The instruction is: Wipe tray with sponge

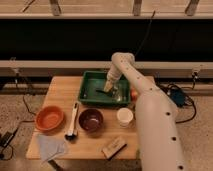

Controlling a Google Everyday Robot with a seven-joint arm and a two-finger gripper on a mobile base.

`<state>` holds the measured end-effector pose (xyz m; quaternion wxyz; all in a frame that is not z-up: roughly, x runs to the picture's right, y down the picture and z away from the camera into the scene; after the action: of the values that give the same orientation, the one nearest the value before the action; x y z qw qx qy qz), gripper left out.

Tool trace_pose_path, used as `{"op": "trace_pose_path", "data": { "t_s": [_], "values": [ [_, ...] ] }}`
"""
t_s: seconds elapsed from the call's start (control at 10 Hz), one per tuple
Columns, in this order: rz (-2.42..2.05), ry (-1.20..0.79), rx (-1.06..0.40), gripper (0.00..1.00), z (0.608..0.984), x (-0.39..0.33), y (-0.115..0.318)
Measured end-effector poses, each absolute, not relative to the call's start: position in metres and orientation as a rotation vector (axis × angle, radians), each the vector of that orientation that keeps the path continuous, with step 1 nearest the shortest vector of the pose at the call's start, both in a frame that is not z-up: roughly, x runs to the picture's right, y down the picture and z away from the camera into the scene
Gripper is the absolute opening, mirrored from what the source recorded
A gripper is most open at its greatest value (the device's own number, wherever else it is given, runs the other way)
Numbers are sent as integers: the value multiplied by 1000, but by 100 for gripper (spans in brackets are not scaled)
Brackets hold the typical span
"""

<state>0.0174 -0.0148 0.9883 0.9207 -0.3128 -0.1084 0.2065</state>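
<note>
The dark-green tray [89, 85] stands at the back middle of the wooden table. My gripper [107, 89] reaches down into the tray, right of its middle, close to the floor. The white arm [131, 80] comes from the lower right and bends over the tray's far right corner. I cannot make out the teal sponge as a separate thing; it may be under the gripper. A pale patch [120, 93] shows on the tray floor to the right of the gripper.
In front of the tray are an orange bowl [49, 119], a white-handled brush [73, 119], a dark brown bowl [91, 120] and a white cup [124, 116]. A grey-blue cloth [51, 147] and a tan block [114, 147] lie at the front edge.
</note>
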Motion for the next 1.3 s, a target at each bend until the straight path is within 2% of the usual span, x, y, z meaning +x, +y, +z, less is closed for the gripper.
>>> {"op": "trace_pose_path", "data": {
  "t_s": [0.4,0.7,1.1,1.3],
  "values": [
    [349,-247,-649,0,994,-42,-24],
    [253,-267,-650,0,986,-72,-14],
    [162,-270,-668,0,957,-62,29],
    [170,-254,-677,0,958,-45,37]
  ]
}}
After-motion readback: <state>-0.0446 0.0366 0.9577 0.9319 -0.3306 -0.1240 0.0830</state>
